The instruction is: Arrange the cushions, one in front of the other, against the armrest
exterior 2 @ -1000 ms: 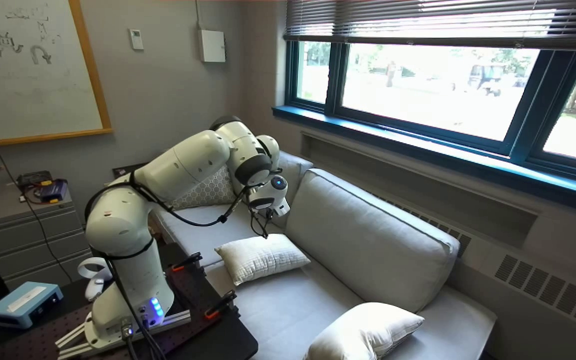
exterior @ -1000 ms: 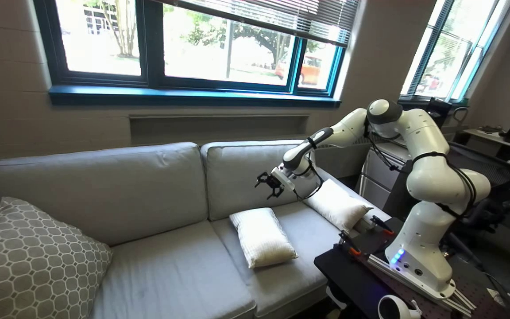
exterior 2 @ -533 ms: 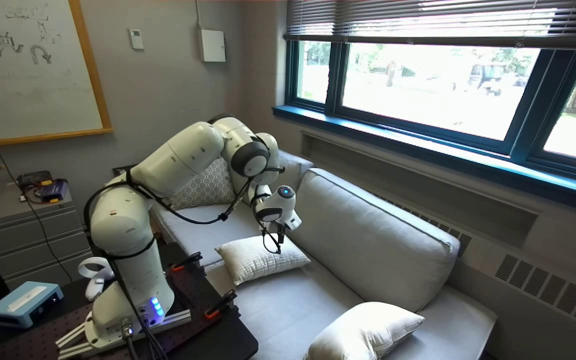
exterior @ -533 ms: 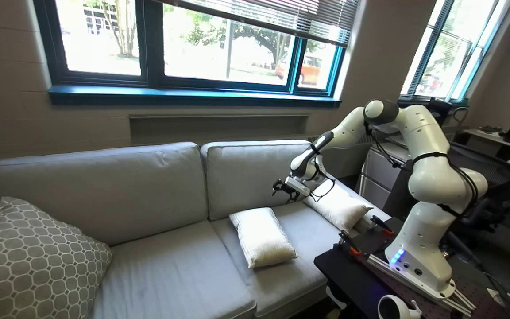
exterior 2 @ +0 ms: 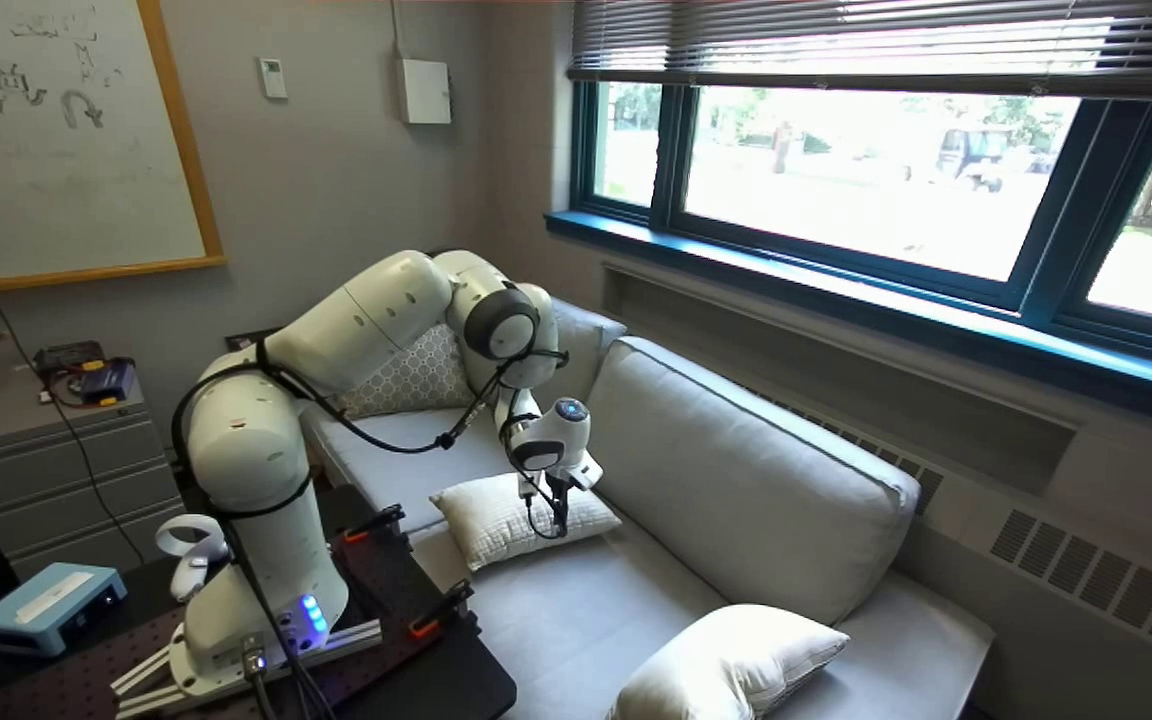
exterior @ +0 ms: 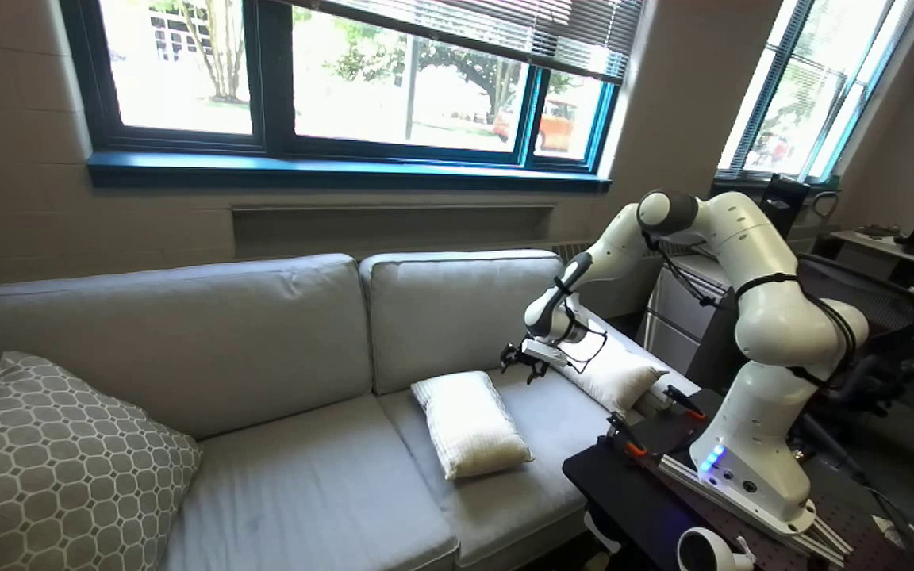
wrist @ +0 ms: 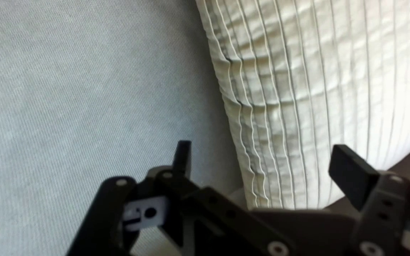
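I've got the gripper (wrist: 261, 145) spread wide w/ nothing in it; in the wrist view one tip shows against bare sofa seat (wrist: 84, 106), the other against the loose cushion (wrist: 290, 106). Can't tell if it's touching. To do this grab well, I'd straddle the edge under me, drop till the tips sit well down either side of a good fold, then squeeze slowly; it looks puffy, so a shallow pinch would prob. slip. Lift just clear of the seat, carry toward the armrest (exterior 2: 911, 645), & lean it in front of the 2nd cushion (exterior 2: 726, 660) w/o knocking that one, approx. lined up.

Loose cushion lies flat btwn the seat's front & back edges, w/ a bare strip of seat separating it from the 2nd, which sits tilted against the armrest. Both are cream-white, oblong & plump; up close the loose one has rows of fine raised pleats, crinkled along its edge.
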Tool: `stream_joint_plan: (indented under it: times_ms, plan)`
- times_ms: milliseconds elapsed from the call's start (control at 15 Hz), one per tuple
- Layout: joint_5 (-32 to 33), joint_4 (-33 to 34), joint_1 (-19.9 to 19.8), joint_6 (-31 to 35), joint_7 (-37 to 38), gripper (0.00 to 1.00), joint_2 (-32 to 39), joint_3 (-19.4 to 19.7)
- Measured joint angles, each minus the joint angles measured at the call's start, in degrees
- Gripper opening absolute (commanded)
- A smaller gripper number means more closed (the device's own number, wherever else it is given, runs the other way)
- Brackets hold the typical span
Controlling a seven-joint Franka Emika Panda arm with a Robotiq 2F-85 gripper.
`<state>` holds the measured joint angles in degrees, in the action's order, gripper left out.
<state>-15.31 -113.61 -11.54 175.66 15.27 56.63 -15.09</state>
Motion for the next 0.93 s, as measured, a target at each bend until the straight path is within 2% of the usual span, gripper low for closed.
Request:
stream_joint_plan:
  times_ms: [267, 533, 933]
  plan:
    - [-1.04, 5.63, -3.39, -0.06, -0.16, 1.0, 7.09, -3.51]
    - [-1.19, 14.22, -7.04, -1.36, -0.88, 1.0, 15.79, -6.61]
    - [-2.22, 31.51, -5.86, -10.86, -0.98, 1.0, 28.27, -7.64]
